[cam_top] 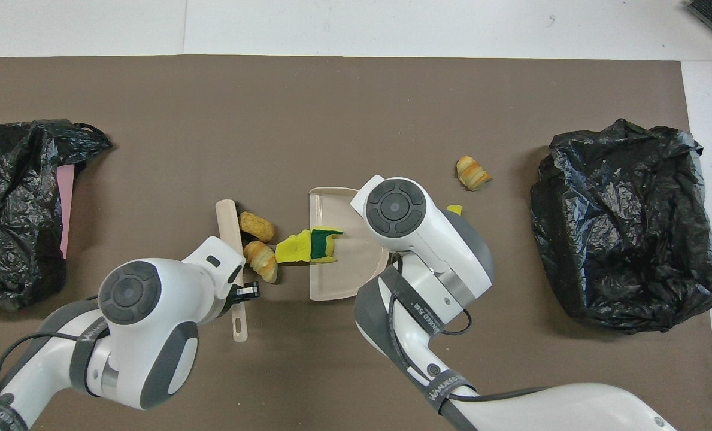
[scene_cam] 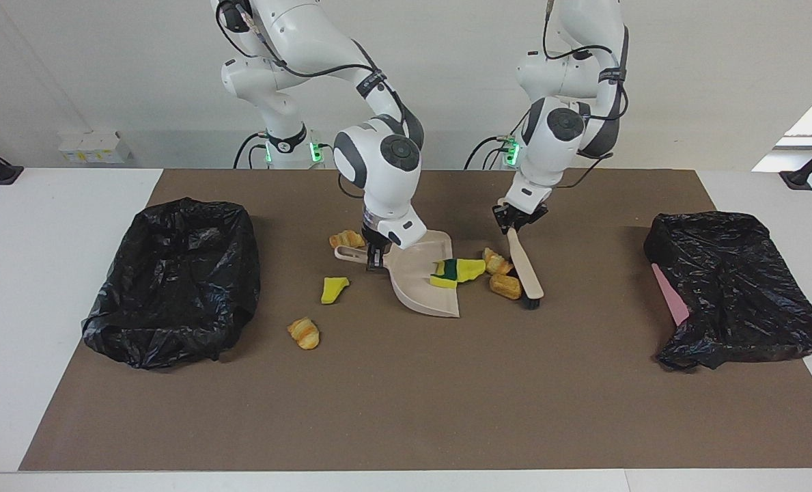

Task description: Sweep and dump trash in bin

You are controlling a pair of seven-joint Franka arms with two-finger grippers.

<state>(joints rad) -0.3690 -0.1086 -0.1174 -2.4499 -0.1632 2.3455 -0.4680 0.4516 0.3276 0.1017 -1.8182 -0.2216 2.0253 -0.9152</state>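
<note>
- Right claw grips the beige plastic dustpan by its handle.
- Left claw clamps the beige black-bristled brush.
- Yellow sponge bits lie at the pan's mouth, bread chunks beside the brush.
- Other scraps dot the brown surface near a black-bagged bin.

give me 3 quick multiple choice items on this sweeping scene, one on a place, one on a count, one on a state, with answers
1. Where is the green-and-yellow sponge piece?
A. in a bin
B. at the dustpan's mouth
C. under the brush

2. How many black-bagged bins are on the table?
A. one
B. two
C. three

3. What is the left gripper doing?
A. gripping the brush handle
B. hanging free
C. holding a bag

Answers:
1 B: the sponge piece lies on the dustpan lip.
2 B: one bin at each end, the other.
3 A: the left gripper is shut on the brush.
</note>
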